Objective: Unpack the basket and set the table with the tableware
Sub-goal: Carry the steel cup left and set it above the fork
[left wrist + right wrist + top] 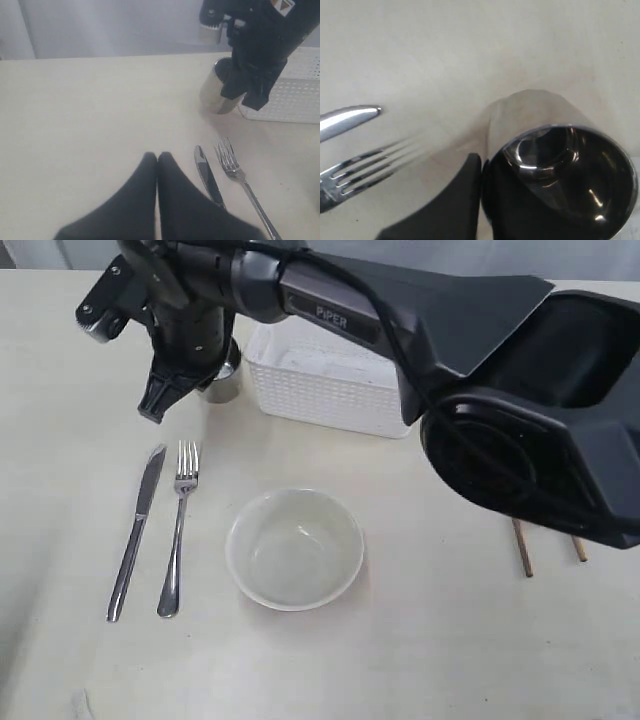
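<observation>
Find right gripper (243, 97) reaching across, jaws narrow, pinching cup (216, 95) by its rim wall, one finger outside and seemingly one inside, probably for an upright set-down; locate cup just beside basket (330, 390) corner, beyond knife (135, 530) and fork (178, 530) tips, contact with table (430, 660) unclear. Note left gripper (157, 157) closed on nothing, high over bare table, clear of the setting; judge bowl (294, 548) laid beside fork as one place setting
</observation>
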Action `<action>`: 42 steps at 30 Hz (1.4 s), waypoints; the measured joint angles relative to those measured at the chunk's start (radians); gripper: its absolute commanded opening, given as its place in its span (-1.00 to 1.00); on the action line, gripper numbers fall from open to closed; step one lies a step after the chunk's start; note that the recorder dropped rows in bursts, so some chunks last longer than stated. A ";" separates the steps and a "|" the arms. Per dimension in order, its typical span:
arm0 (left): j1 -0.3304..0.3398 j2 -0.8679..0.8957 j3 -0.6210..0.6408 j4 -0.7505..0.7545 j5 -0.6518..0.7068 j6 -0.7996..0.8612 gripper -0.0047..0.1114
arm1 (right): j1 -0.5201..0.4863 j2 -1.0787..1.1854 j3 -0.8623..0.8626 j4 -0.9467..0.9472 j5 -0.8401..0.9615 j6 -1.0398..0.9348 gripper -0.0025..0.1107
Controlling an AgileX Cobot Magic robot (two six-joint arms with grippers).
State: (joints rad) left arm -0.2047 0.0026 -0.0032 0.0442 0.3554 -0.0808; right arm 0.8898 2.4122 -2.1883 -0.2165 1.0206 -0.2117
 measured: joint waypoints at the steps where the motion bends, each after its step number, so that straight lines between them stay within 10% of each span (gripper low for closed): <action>1: 0.000 0.000 0.000 0.000 0.000 0.000 -0.92 | -0.010 -0.003 0.000 0.005 0.002 0.002 -0.96; 42: 0.000 0.000 0.000 0.000 0.000 0.000 -0.92 | -0.001 0.032 0.000 0.148 -0.092 -0.094 -0.96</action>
State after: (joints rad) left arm -0.2047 0.0026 -0.0032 0.0442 0.3554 -0.0808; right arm 0.8892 2.4443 -2.1883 -0.0685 0.9287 -0.3055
